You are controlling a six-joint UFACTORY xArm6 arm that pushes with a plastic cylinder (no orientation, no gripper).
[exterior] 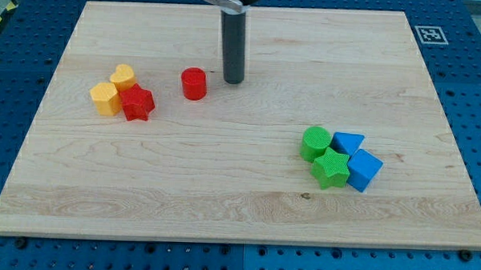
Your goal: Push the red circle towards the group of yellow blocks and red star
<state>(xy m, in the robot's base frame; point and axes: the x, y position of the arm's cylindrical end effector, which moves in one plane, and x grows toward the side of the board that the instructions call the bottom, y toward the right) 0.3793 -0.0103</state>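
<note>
Red circle [194, 84] near but apart from red star [137, 104] w/ yellow blocks [114, 90]; gap left. My tip [233, 79] just beside circle, at its 3 o'clock. No jaws, just a rod.

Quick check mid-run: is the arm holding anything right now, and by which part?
Nothing is held. My tip stands just to the view's right of the red circle, with a small gap, touching no block.

Dark rod upright from the view's top, my tip [233, 80] down (on board)
</note>
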